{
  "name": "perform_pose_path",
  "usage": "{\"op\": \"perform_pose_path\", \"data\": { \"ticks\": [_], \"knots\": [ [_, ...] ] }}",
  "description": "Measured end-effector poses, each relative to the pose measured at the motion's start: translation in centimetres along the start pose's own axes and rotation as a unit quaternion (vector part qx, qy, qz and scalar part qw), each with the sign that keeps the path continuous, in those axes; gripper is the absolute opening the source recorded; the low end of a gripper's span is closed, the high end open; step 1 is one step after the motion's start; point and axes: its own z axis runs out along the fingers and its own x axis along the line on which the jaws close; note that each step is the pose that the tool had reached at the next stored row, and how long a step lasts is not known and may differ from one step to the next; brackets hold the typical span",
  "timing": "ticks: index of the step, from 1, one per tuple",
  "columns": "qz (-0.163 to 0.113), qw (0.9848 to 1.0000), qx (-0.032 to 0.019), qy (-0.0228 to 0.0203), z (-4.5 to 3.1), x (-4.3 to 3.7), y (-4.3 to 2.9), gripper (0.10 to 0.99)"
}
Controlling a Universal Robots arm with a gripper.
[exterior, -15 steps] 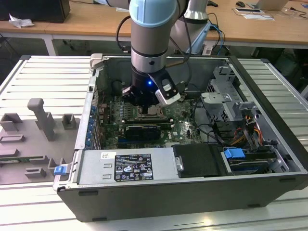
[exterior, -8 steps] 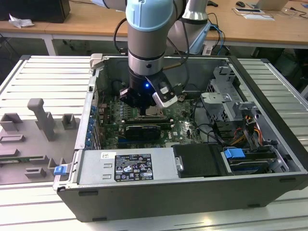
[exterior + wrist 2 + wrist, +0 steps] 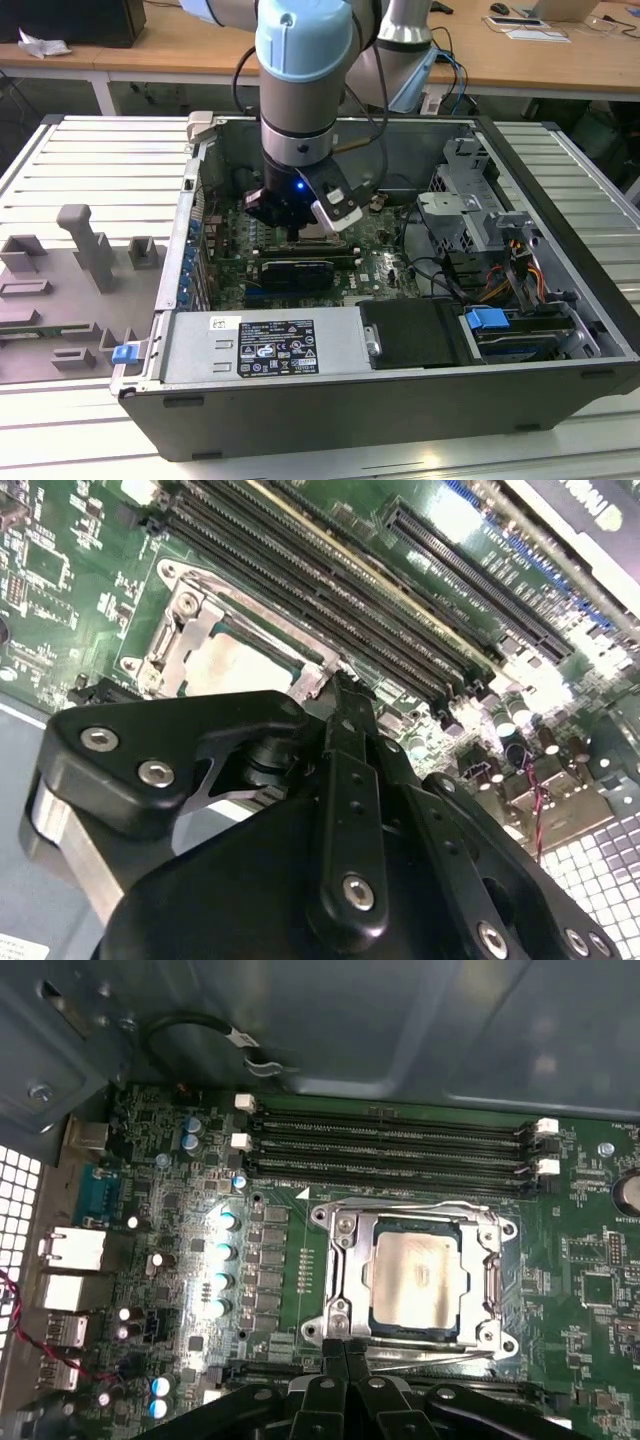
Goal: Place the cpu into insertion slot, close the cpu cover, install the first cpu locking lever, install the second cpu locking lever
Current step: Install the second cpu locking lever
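gripper [image 3: 345, 1360] fingers pressed together, nothing btwn them, tips at the edge of the cpu cover [image 3: 345, 1260]. cover is down over the cpu [image 3: 415, 1275], which sits in the insertion slot [image 3: 372, 1312] just beyond the fingertips. memory slots [image 3: 390, 1145] lie further past the socket.

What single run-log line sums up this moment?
cpu: seated in insertion slot | cpu cover: closed over it | gripper: shut, at cover's edge | graphics card: installed nearby
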Motion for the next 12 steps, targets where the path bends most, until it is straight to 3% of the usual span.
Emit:
{"op": "perform_pose_path", "data": {
  "ticks": [9, 12],
  "knots": [
    [0.000, 0.9999, -0.0129, -0.0009, -0.15, 0.08, -0.92, 0.106],
    [0.000, 0.9998, -0.0190, -0.0014, -0.18, 0.54, -1.22, 0.106]
  ]
}}
